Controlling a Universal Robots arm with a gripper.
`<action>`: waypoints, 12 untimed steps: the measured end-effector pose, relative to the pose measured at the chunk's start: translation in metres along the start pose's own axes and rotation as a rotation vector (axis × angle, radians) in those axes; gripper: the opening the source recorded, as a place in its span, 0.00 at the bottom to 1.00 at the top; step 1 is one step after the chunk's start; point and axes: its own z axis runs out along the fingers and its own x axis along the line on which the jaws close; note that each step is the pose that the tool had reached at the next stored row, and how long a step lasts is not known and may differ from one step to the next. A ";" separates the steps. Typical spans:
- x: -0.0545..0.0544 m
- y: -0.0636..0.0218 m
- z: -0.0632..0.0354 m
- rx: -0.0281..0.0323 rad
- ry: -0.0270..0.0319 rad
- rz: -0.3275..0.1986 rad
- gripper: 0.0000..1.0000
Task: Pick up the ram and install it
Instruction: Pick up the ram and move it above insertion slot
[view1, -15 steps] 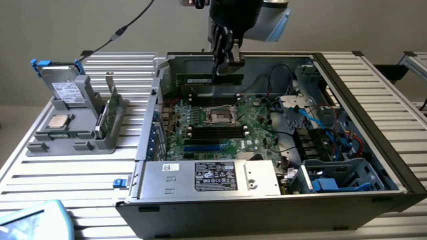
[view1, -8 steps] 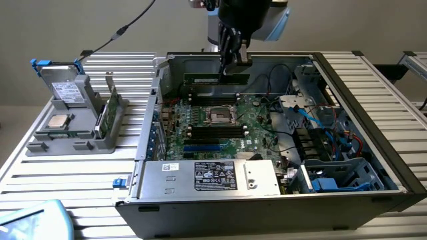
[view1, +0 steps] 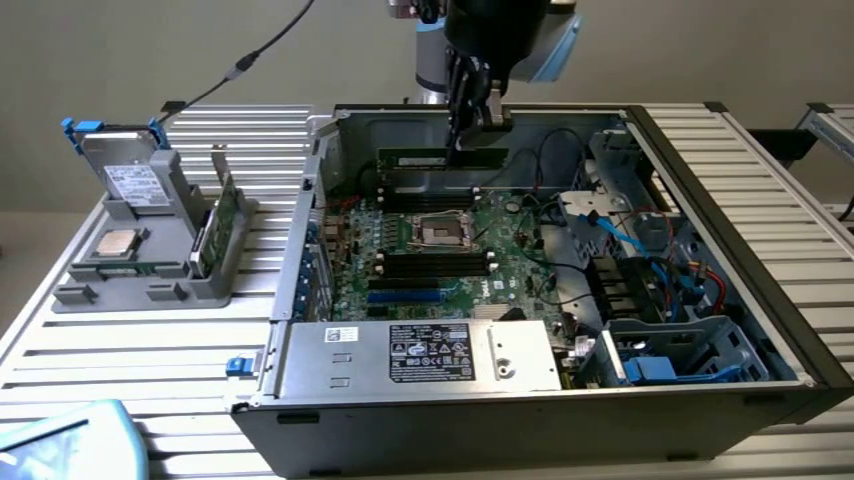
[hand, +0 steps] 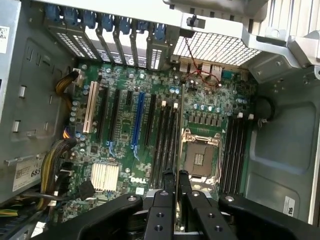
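Note:
My gripper (view1: 477, 135) hangs over the back of the open computer case (view1: 747, 170) and is shut on the ram (view1: 434, 158). The ram is a long dark-green stick with a pale label, held level above the motherboard (view1: 507, 270). In the wrist view my two black fingers (hand: 161, 210) clamp the ram (hand: 179, 130), seen edge-on as a thin line. It runs along the black memory slots (hand: 165, 142) beside the processor socket (hand: 200, 157). More memory slots (hand: 234, 150) lie on the socket's other side. The ram is above the slots, not seated.
A grey holder (view1: 147, 270) on the exterior view's left carries a hard drive (view1: 131, 178), a silver processor chip (view1: 118, 242) and a green card (view1: 220, 225). The power supply (view1: 427, 355) fills the case front. Cables and a drive cage (view1: 667, 340) crowd the right side.

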 end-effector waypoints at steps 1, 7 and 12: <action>0.000 0.0000 0.0002 0.0071 0.0030 0.005 0.14; 0.000 -0.0003 0.0027 0.0355 0.0147 0.048 0.14; 0.000 0.0001 0.0076 0.0403 0.0226 0.080 0.14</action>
